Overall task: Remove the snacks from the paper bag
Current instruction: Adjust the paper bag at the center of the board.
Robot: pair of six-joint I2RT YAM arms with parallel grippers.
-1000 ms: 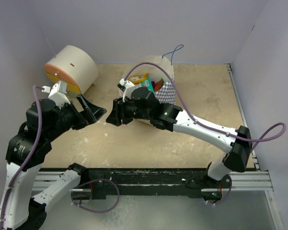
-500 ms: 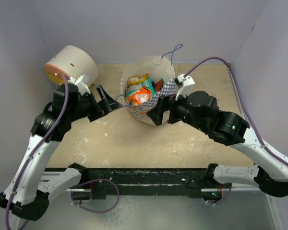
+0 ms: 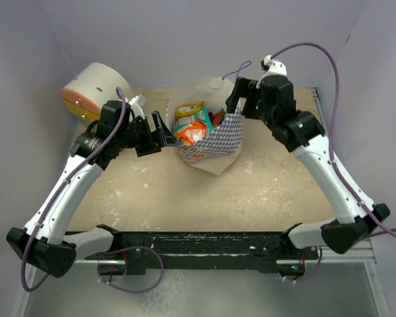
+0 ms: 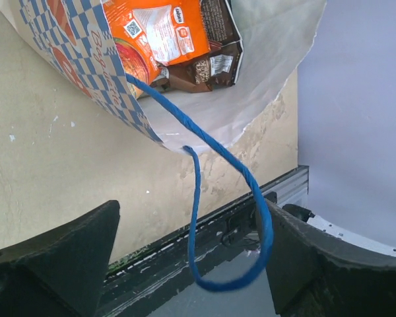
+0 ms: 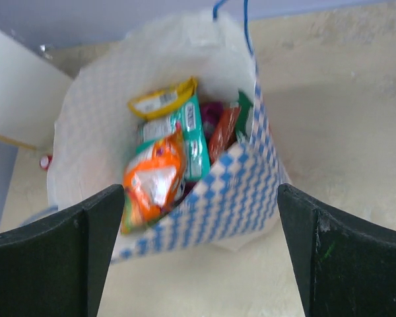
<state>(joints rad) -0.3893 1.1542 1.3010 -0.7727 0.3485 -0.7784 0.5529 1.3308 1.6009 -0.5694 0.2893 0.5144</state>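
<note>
Currently the paper bag (image 3: 214, 142) is sitting on the tan surface (image 3: 270, 178), mouth open, just right of the cream cylinder (image 3: 102, 89). At the bag's left rim the left gripper (image 3: 162, 129) is holding its fingers spread wide, gripping nothing. By the bag's far right edge the right gripper (image 3: 236, 97) is hovering, fingers also wide apart and empty.

All the snacks are lying inside the bag, with the orange packet (image 3: 190, 134) in front and the yellow packet (image 3: 190, 107) behind it. The right wrist view is looking down into the mouth and adding a green packet (image 5: 197, 142), a red packet (image 5: 223, 135) and a bit of purple pouch (image 5: 211, 112). The left wrist view is showing the blue cord handle (image 4: 185, 127) looping down between the open fingers; whether it is touching them is unclear.

Versus half a second earlier, the right arm has swung from the bag's near right side to its far right edge. The left gripper has closed in on the rim, and the bag is staying put.
</note>
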